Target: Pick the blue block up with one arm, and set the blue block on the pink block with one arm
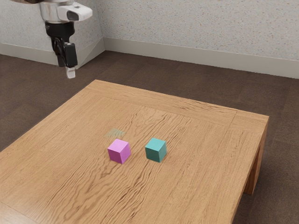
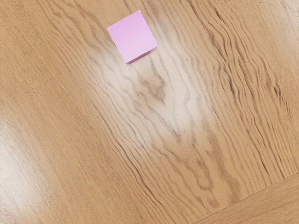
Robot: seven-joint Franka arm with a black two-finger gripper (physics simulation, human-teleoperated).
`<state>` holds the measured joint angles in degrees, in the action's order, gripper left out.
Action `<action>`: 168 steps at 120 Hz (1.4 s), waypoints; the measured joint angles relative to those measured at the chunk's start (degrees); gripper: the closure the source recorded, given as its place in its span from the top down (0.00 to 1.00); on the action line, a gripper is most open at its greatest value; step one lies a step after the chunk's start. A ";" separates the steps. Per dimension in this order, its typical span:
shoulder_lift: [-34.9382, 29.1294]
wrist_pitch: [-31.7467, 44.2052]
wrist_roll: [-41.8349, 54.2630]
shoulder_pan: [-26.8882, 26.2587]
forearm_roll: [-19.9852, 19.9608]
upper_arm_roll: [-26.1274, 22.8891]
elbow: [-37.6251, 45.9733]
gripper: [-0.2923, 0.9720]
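A teal-blue block (image 1: 155,150) rests on the wooden table (image 1: 196,186) near its middle. A pink block (image 1: 119,151) sits just to the exterior view's left of it, a small gap apart. In the wrist view the pink block (image 2: 132,36) lies on the wood grain, far below my hand. My gripper (image 1: 66,70) hangs high above the table's far left corner, well away from both blocks. Its fingers look open, with nothing between them.
A faint greenish patch (image 1: 115,133) marks the tabletop just behind the pink block. The table's right edge (image 1: 254,154) drops to a dark carpet floor. A pale wall with a skirting board runs behind.
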<state>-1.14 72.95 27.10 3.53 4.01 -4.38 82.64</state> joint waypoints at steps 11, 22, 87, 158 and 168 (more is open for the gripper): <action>0.04 3.02 2.90 -0.48 0.00 0.06 0.00 0.77; -0.32 4.88 5.38 -0.79 0.01 0.00 0.42 0.77; 12.11 12.73 41.60 -5.48 -6.05 -5.93 3.41 0.77; 29.15 29.36 56.07 -6.44 -6.97 -5.88 2.79 0.77; 30.26 30.93 55.95 -6.64 -5.63 -5.76 2.02 0.77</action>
<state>29.12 103.87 83.05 -3.11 -1.61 -10.14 84.66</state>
